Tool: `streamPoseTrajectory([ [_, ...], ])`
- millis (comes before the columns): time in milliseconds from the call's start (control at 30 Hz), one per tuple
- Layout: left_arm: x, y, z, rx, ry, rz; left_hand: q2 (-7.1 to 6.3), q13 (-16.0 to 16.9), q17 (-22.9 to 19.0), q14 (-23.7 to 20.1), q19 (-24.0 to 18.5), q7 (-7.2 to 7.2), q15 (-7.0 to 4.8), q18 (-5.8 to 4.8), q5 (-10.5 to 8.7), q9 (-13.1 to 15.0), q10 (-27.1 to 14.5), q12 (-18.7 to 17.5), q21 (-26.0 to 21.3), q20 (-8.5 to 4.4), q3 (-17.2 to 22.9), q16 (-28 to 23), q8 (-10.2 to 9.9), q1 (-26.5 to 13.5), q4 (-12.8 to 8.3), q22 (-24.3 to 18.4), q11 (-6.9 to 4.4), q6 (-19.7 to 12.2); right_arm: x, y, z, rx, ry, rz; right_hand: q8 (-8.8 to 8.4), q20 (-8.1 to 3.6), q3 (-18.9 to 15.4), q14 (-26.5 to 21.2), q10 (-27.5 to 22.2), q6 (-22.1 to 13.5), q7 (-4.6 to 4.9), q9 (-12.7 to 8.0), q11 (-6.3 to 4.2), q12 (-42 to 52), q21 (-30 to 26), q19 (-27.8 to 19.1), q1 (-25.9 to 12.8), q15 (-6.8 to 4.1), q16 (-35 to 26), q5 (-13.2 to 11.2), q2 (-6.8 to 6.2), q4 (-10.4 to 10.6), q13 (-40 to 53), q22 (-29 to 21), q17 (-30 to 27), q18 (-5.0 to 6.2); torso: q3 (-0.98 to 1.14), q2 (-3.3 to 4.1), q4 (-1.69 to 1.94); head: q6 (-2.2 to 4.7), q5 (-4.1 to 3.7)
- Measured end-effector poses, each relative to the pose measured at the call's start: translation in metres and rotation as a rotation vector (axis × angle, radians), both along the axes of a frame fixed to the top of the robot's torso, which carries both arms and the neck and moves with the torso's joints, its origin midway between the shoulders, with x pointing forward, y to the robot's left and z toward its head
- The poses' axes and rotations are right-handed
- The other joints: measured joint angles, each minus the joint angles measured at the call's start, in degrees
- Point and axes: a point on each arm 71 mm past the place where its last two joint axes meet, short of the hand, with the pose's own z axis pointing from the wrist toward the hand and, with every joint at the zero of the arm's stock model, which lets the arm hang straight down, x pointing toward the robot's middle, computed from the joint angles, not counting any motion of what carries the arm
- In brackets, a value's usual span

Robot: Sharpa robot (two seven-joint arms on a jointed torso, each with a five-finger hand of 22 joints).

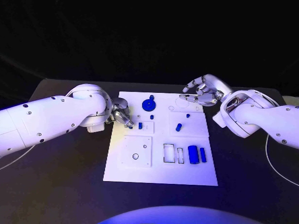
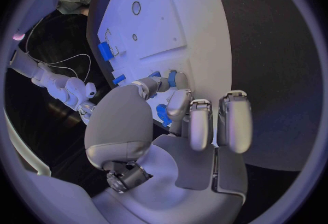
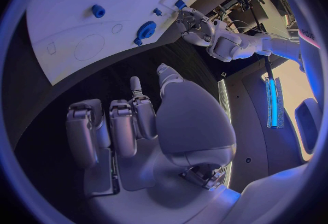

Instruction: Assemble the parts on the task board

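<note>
The flat white plastic task board [image 1: 123,171] lies mid-desk [image 1: 55,186] between both hands, carrying no readable writing. The left hand [image 1: 120,115] sits at its edge, fingertips [image 2: 171,78] touching a small blue peg [image 1: 140,125]; whether it grips it I cannot tell. The right hand [image 1: 203,91] hovers over the far corner, fingers curled loosely, holding nothing. A blue gear-shaped disc [image 1: 149,104] lies between the hands.

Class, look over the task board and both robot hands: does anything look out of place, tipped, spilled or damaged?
Nothing stands out. The task board lies flat and whole, the blue parts sit on it, and none lies on the table around it.
</note>
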Motion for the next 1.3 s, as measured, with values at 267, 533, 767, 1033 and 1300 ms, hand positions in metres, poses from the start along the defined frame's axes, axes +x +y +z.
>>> streamPoseTrajectory([
  [267, -0.0006, -0.0014, -0.0018, -0.004, 0.016, 0.002, 0.98, 0.1, 0.0, 0.0, 0.2, 0.07, 0.00, 0.00, -1.49, 0.0, 0.1, -0.2, 0.0, -0.21, -0.5, 0.0, 0.2, -1.0, -0.5, 0.0, 0.07, 0.4, 0.0001, 0.0002, 0.0000, 0.000, 0.000, 0.000, 0.00, 0.00, 0.0, 0.0, 0.0, 0.0, 0.00, 0.0, 0.00, 0.0, 0.0, 0.0, 0.0, 0.00, 0.0, 0.0, 0.00, 0.0, 0.0, 0.0, 0.0, 0.00, -0.01, -0.01, 0.00, -0.07, -0.04],
  [533, 0.0008, -0.0008, -0.0020, -0.008, 0.029, 0.008, 1.17, 0.1, 0.0, 0.0, 0.0, -0.13, 0.00, 0.01, -1.89, 0.0, 0.1, -0.2, 0.0, -0.43, -0.8, 0.0, 0.2, -1.7, -0.8, 0.0, 0.09, 0.5, 0.0002, 0.0001, 0.0000, 0.000, -0.001, 0.000, 0.00, 0.00, 0.0, 0.0, 0.0, 0.0, 0.00, 0.0, 0.00, 0.0, 0.0, 0.0, 0.0, 0.00, 0.0, 0.0, -0.01, 0.0, 0.0, 0.0, 0.0, 0.00, -0.01, -0.01, 0.00, -0.18, -0.01],
  [767, 0.0023, -0.0004, -0.0026, -0.009, 0.034, 0.013, 1.04, 0.2, 0.0, 0.2, 0.0, -0.99, -0.21, 0.01, -2.19, 0.0, 0.1, -0.5, 0.0, -0.42, -1.0, 0.0, 0.0, -2.3, -1.0, 0.0, 0.09, 1.1, 0.0002, -0.0001, 0.0001, -0.001, -0.001, 0.000, 0.00, 0.00, 0.0, 0.0, 0.0, 0.0, 0.00, 0.0, 0.00, 0.0, 0.0, 0.0, -0.2, 0.00, 0.0, 0.0, -0.23, 0.0, 0.0, 0.0, 0.0, 0.00, -0.01, 0.01, -0.06, -0.14, -0.11],
  [1033, 0.0036, 0.0013, -0.0034, -0.010, 0.037, 0.021, 0.95, 0.4, 0.0, 0.0, 0.0, -2.29, -0.42, 0.01, -3.00, -0.2, -0.1, -0.5, 0.0, -0.42, -4.1, 0.0, -0.2, -3.7, 1.0, 0.0, -0.08, 2.0, 0.0001, -0.0003, 0.0001, -0.001, -0.001, 0.000, 0.00, 0.00, 0.0, 0.0, 0.0, 0.0, 0.00, 0.0, 0.00, 0.0, 0.0, 0.0, -0.2, 0.00, 0.0, 0.0, -0.23, 0.0, 0.0, 0.0, 0.0, 0.00, 0.03, 0.02, -0.04, -0.15, -0.23],
  [1300, 0.0036, 0.0037, -0.0044, -0.010, 0.040, 0.026, -0.02, 0.1, 0.0, 0.0, 0.2, -2.16, -0.42, 0.01, -3.90, -0.4, -0.3, -0.8, -0.3, -0.63, -8.3, 0.0, -0.5, -4.7, 4.1, 0.0, -0.27, 1.7, -0.0001, -0.0007, 0.0002, -0.001, -0.001, -0.001, 0.00, 0.00, 0.0, 0.0, 0.0, 0.0, 0.00, 0.0, 0.00, -0.2, 0.0, 0.0, -0.5, 0.00, 0.0, 0.0, 0.01, 0.0, 0.0, 0.0, 0.0, 0.00, 0.02, -0.02, -0.03, -0.04, -0.24],
])
